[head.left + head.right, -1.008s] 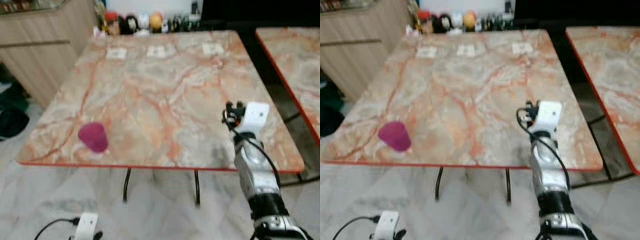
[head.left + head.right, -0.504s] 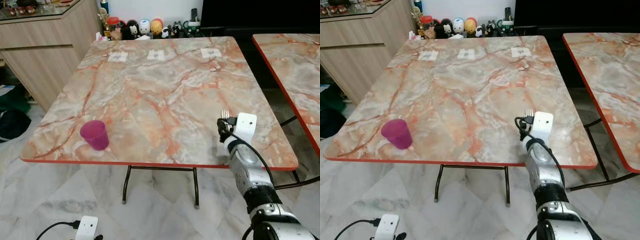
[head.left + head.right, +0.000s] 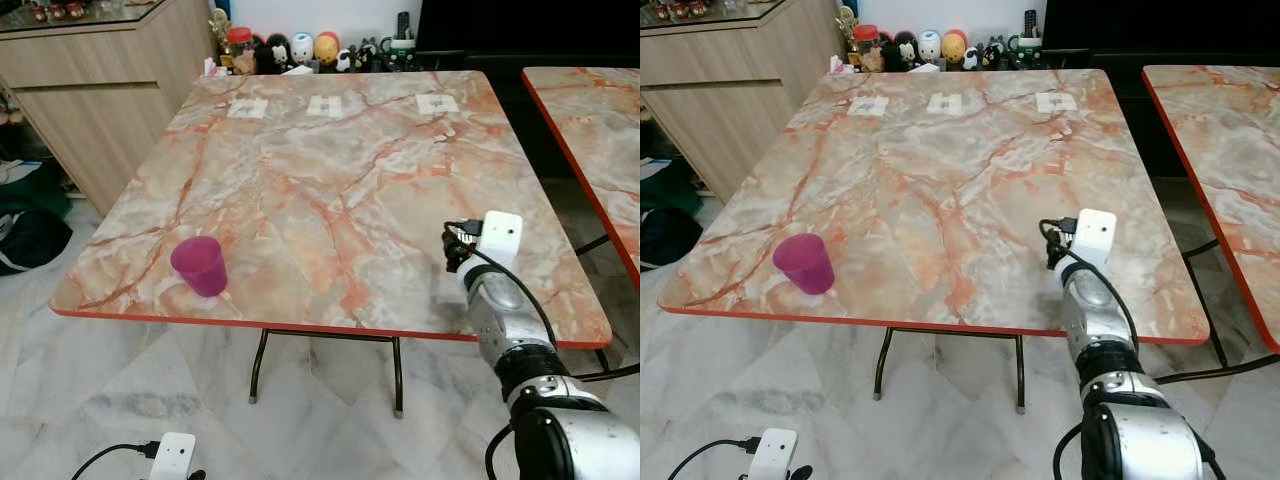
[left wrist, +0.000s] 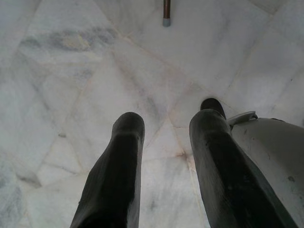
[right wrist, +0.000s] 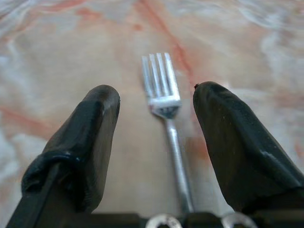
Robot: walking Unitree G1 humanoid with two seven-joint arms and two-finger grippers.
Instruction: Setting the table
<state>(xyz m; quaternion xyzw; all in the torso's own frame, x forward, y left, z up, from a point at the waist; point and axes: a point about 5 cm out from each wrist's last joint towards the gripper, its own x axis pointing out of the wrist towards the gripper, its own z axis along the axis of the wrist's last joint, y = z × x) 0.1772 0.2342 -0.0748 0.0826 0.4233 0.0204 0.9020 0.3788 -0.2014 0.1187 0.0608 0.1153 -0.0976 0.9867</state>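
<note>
Steel fork point(image 5: 164, 97) between (spread) right gripper point(image 5: 156, 104) fingers.

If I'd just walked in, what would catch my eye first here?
Probably the big marble-patterned table with its orange veins and red edge, and the lone pink cup near its front left corner. Then the silver right arm reaching over the front right edge, its right gripper open over a fork lying between the fingers.

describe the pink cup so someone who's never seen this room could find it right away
Start at the big marble-patterned table with the red edge, beside the wooden cabinet. On its near side, toward the robot's left corner, stands the pink cup. It is the lone magenta tumbler there, far from the small white cards along the far edge.
</note>
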